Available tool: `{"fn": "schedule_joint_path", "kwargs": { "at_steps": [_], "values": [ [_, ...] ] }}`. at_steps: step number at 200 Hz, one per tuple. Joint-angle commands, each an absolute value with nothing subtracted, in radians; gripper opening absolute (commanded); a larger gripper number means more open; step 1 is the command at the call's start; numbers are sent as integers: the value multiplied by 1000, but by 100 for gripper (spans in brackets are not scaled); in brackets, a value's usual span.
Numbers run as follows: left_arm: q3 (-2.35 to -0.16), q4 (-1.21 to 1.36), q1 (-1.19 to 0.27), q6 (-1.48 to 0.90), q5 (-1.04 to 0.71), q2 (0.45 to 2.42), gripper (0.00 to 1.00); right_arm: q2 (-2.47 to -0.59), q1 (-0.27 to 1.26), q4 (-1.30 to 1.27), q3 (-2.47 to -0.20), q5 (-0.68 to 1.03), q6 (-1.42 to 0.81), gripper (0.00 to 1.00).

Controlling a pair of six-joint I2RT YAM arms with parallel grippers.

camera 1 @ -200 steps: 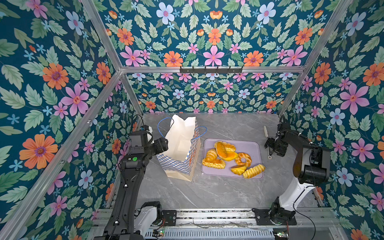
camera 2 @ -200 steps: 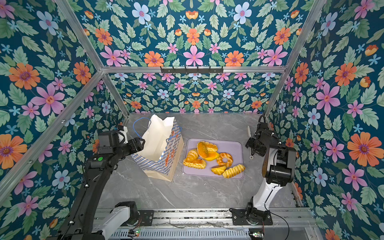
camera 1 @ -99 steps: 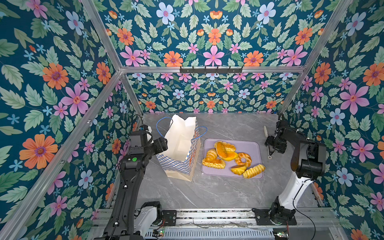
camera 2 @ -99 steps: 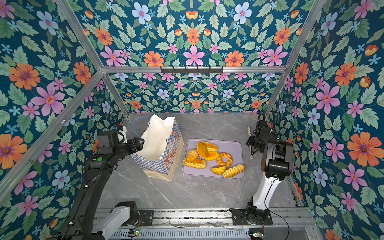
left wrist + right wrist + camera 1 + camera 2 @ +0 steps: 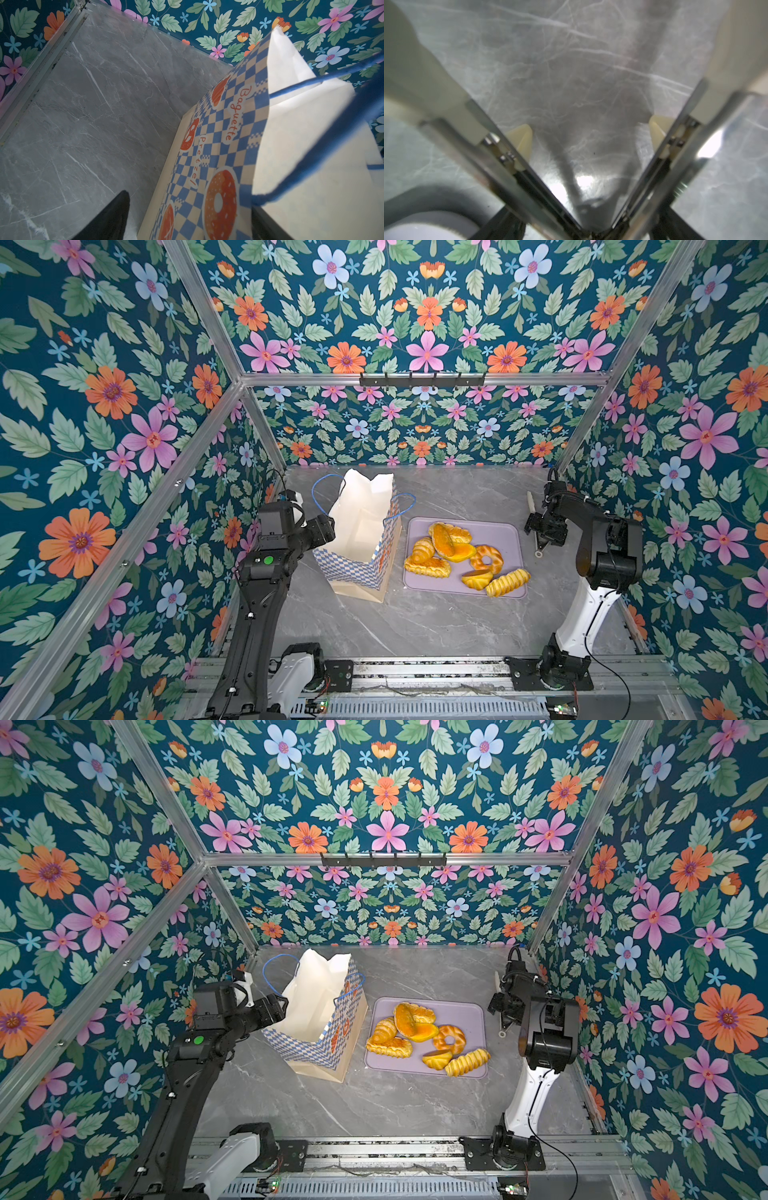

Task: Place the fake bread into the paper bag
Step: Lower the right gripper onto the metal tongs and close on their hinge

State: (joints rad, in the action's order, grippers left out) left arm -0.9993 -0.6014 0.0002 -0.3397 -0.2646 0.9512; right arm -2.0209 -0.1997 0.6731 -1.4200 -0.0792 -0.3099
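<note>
All the shiny golden toy breads (image 5: pixel 451 545) sit on the flat lilac tray (image 5: pixel 505 531), mid-frame, beside the tall checkered paper bag (image 5: pixel 353 572). No picking yet. The left gripper (image 5: pixel 327 527) by the bag's rim and the right gripper (image 5: pixel 590 131) right of the tray both gape empty. Next, I think: grab the tongs.

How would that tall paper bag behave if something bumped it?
Likely tippy: the paper bag stands tall on a small base, and nothing shows inside to weigh it down. Its thin walls are creased at the mouth, so they would probably buckle under a push. On the smooth grey table it may also slide.
</note>
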Motion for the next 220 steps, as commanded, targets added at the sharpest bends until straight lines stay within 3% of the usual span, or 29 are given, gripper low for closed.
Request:
{"fn": "schedule_joint_path", "kwargs": {
  "at_steps": [1,79,157,220],
  "values": [
    [-1005,-609,2,-336,-256,944,82,-2036,-205,696,-1410,-95,-315,81],
    [-1005,-623,1,-333,-258,935,83,-2047,-237,662,-1385,-86,-318,74],
    [-1013,-627,2,-334,-262,943,83,-2075,-236,670,-1431,-105,-281,75],
    [-1025,-630,2,-337,-267,944,83,-2034,-236,641,-1384,-90,-291,59]
  ]
}}
